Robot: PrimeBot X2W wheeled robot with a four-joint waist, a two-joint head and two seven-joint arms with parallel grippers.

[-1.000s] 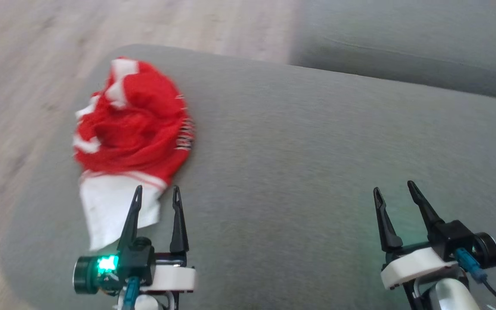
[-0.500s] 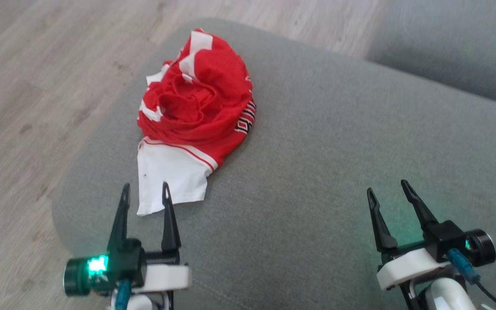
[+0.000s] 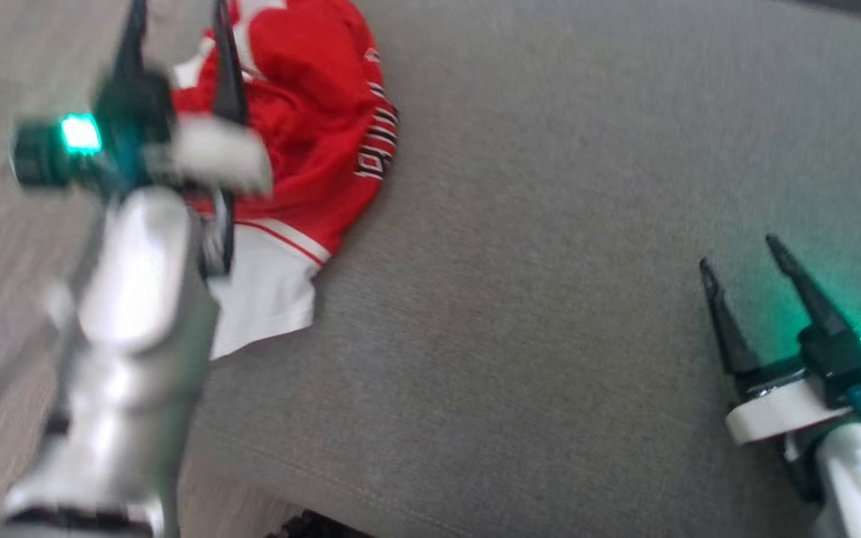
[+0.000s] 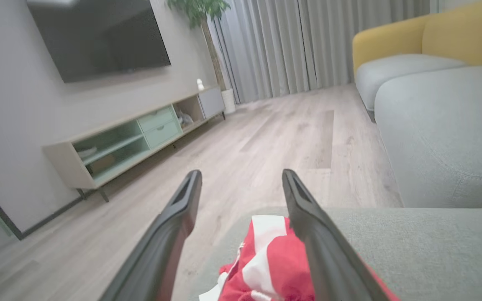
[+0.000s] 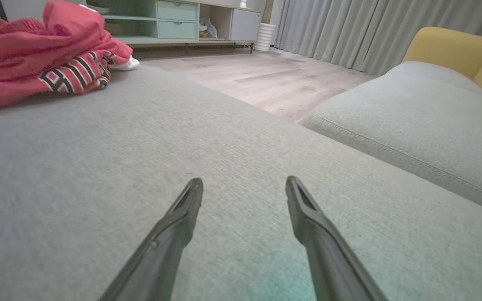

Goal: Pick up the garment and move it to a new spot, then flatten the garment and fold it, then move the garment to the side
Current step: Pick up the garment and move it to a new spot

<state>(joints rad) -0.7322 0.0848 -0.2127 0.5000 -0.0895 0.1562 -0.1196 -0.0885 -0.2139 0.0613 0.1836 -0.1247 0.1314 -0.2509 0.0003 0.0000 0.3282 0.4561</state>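
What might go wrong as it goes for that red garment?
The garment lies crumpled by the rounded corner of the cushion, with the floor just beyond; a push from the open left gripper over it could slide it off.
It is a heap, so the gripper may pinch only one fold and lift it bunched.
The right gripper, also open, sits far across the cushion, likely little help if it slips.

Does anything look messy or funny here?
Yes. The red and white cloth garment lies scrunched in a heap near the edge of the grey fabric cushion, not spread flat. Nothing else looks odd.
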